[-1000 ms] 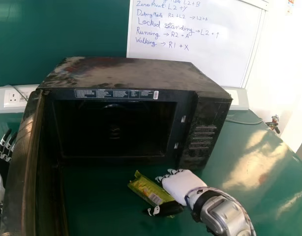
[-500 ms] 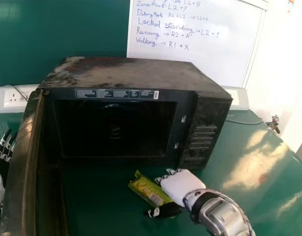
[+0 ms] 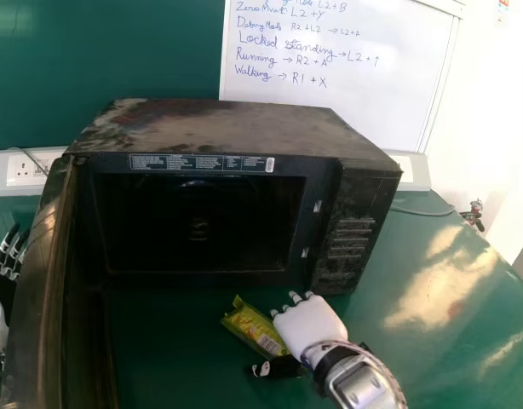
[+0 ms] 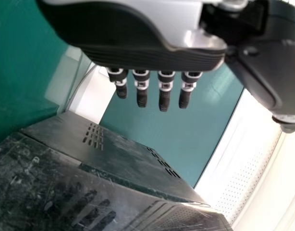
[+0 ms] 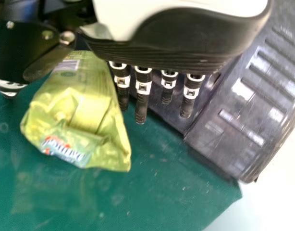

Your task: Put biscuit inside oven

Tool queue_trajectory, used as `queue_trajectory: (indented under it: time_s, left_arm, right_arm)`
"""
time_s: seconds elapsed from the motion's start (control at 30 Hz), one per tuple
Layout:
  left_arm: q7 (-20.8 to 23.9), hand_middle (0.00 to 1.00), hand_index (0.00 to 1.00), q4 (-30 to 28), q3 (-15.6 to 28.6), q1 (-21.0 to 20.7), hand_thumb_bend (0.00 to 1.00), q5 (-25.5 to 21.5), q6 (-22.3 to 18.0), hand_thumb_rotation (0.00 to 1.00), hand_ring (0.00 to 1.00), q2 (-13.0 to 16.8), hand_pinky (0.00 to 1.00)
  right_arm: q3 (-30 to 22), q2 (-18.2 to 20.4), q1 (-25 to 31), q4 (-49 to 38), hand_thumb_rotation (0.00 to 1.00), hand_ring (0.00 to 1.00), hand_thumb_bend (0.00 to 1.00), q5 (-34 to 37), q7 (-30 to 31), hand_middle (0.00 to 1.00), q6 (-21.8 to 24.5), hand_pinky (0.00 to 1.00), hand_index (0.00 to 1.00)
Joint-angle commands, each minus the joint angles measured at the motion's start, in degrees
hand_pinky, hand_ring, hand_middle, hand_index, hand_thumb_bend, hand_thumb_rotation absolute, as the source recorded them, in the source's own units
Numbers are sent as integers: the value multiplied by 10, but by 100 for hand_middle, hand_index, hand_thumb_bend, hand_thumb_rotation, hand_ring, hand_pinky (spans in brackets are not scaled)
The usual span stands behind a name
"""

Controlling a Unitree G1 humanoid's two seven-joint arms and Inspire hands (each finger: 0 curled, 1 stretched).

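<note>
Getting a sound hold on the biscuit packet (image 3: pixel 254 329) is, I judge, the step in hand. It lies slantwise on the green table (image 3: pixel 176 349) at the lower middle of the head view, in front of the microwave oven (image 3: pixel 353 234). My right hand (image 3: pixel 319 325) is beside it with fingers straight and thumb (image 3: pixel 278 367) well spread from them, clamped on nothing; whether they touch the wrapper I cannot tell. I should bring the palm in until the packet sits deep between thumb and fingers, lined up with its long sides, then close both evenly. Squeezing too hard could crush the biscuits, while pinching only the slick end could let it twist away. Once it is firm, I would lift it clear of the oven's lower lip before going in. The door (image 3: pixel 36 315) stands open at the left, near my idle left hand (image 4: pixel 133 53).
</note>
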Motion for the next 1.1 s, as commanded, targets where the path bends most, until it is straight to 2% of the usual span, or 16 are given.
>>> queue_trajectory:
  time_s: [0.0,0.17,0.37,0.43,0.5,0.6,0.67,0.73,0.8,0.93,1.07]
  left_arm:
    - [-2,81,97,20,-2,18,0,-7,5,0,71,-23,0]
    - [2,80,97,11,-3,22,0,-6,4,0,71,-25,0]
    - [0,80,96,9,-3,23,0,-6,4,0,71,-26,0]
    - [1,80,96,9,-3,24,0,-5,4,0,71,-26,0]
    - [-1,80,96,10,-4,24,0,-5,4,0,71,-25,0]
    - [-3,80,96,13,-2,22,0,-7,3,0,71,-25,0]
    - [-1,80,96,13,-2,22,0,-6,2,0,71,-25,0]
    - [-1,80,96,12,-3,22,0,-5,1,0,71,-26,0]
    - [0,80,96,11,-3,23,0,-4,0,0,71,-26,0]
    - [-3,79,96,16,-2,21,0,-5,-2,0,70,-26,0]
    - [-4,79,96,19,-1,19,0,-6,-1,0,70,-26,0]
  right_arm:
    - [9,1,13,2,54,85,100,-18,-7,85,-3,90,92]
    - [15,2,21,5,55,84,100,-49,-20,84,-6,90,91]
    - [11,8,23,6,54,85,100,-50,-11,86,-5,93,92]
    - [11,3,26,6,53,85,100,-54,-28,86,-8,92,91]
    - [11,-3,29,7,48,82,98,-58,-48,83,-12,87,89]
    - [9,-5,32,8,46,81,100,-55,-60,82,-13,86,88]
    - [8,-8,35,10,39,79,91,-56,-76,80,-15,84,86]
    - [6,-8,35,8,27,76,78,-50,-73,77,-16,82,83]
    - [3,-7,33,4,16,73,73,-43,-63,74,-20,82,78]
    - [-4,5,28,-1,15,69,70,-18,-23,67,-17,83,72]
    - [-15,18,21,0,11,69,75,22,17,61,-9,87,69]
